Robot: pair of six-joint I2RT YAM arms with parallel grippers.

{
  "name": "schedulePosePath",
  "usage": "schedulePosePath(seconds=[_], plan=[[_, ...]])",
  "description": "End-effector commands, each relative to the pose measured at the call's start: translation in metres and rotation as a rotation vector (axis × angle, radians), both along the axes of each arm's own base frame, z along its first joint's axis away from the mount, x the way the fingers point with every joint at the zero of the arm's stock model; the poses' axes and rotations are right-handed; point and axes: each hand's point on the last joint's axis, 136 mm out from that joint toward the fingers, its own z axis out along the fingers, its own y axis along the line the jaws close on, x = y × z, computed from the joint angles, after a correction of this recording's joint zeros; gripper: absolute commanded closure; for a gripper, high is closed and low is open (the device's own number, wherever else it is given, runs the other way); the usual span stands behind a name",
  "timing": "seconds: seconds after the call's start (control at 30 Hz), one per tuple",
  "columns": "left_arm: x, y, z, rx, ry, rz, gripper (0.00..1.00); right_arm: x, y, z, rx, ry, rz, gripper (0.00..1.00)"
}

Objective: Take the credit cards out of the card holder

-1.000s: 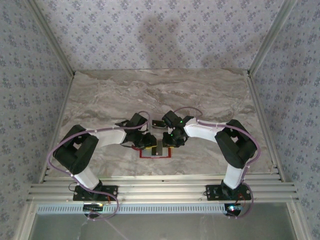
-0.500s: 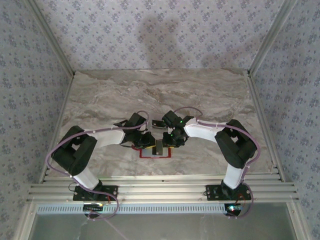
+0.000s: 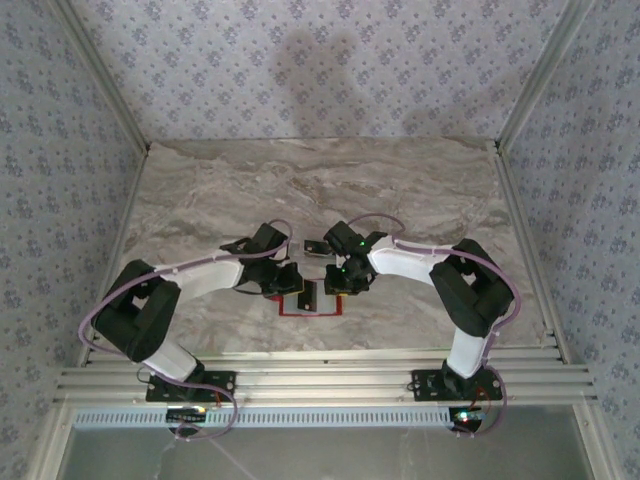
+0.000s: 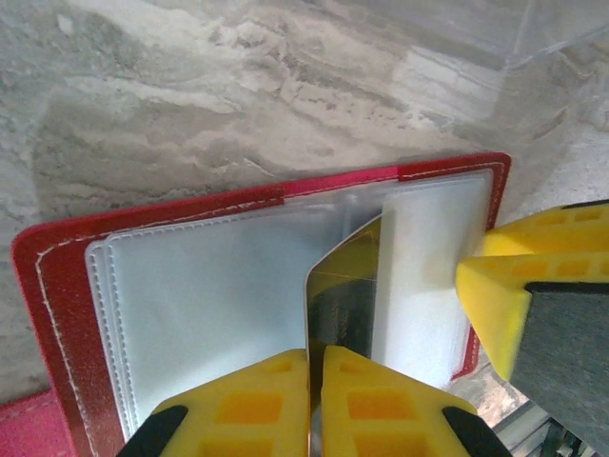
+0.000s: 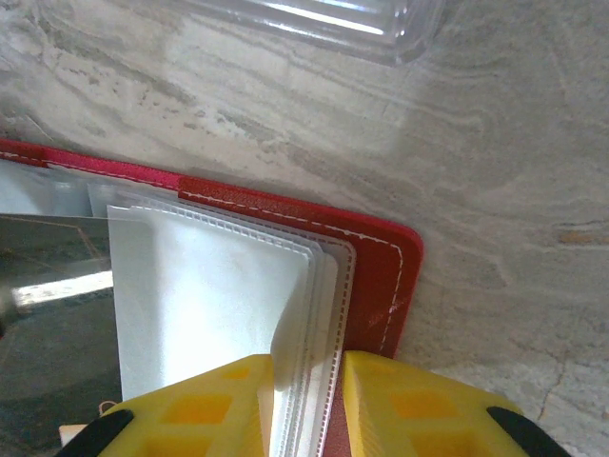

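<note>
The red card holder (image 4: 57, 286) lies open on the marble table, its clear sleeves facing up. A dark, shiny credit card (image 4: 344, 295) sticks up out of a sleeve, and my left gripper (image 4: 315, 381) is shut on its edge. My right gripper (image 5: 306, 400) is part open on the card holder (image 5: 381, 276), pressing down on the right cover and the stack of clear sleeves. In the top view both grippers, left (image 3: 292, 286) and right (image 3: 340, 284), meet over the card holder (image 3: 312, 308) near the table's front middle. The dark credit card (image 5: 48, 314) also shows in the right wrist view.
A clear plastic tray (image 5: 314, 19) sits just beyond the holder, and in the top view a small dark card with a small light mark lies there. Bare marble spreads to the back and both sides. Patterned walls close in the table.
My left gripper has shut on the credit card, and the left arm has shifted a little. The right gripper has kept its place on the holder.
</note>
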Motion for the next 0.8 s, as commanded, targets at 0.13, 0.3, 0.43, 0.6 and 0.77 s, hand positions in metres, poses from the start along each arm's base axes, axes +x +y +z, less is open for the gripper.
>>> schedulePosePath(seconds=[0.13,0.3,0.43,0.6,0.77], plan=[[0.002,0.014,0.018,0.078,-0.049,-0.040,0.92,-0.010,-0.008,-0.012,-0.062,0.037,0.013,0.73],[0.001,0.019,0.029,0.123,-0.078,-0.105,0.93,-0.010,-0.009,-0.009,-0.059,0.035,0.016,0.73],[-0.001,0.021,0.039,0.148,-0.107,-0.199,0.94,-0.008,-0.011,-0.002,-0.054,0.026,0.015,0.73],[-0.006,0.023,0.054,0.191,-0.159,-0.385,0.98,-0.005,-0.016,0.008,-0.047,0.007,0.007,0.73],[0.001,0.031,0.065,0.278,-0.224,-0.536,1.00,0.000,-0.024,0.016,-0.044,-0.003,-0.017,0.73]])
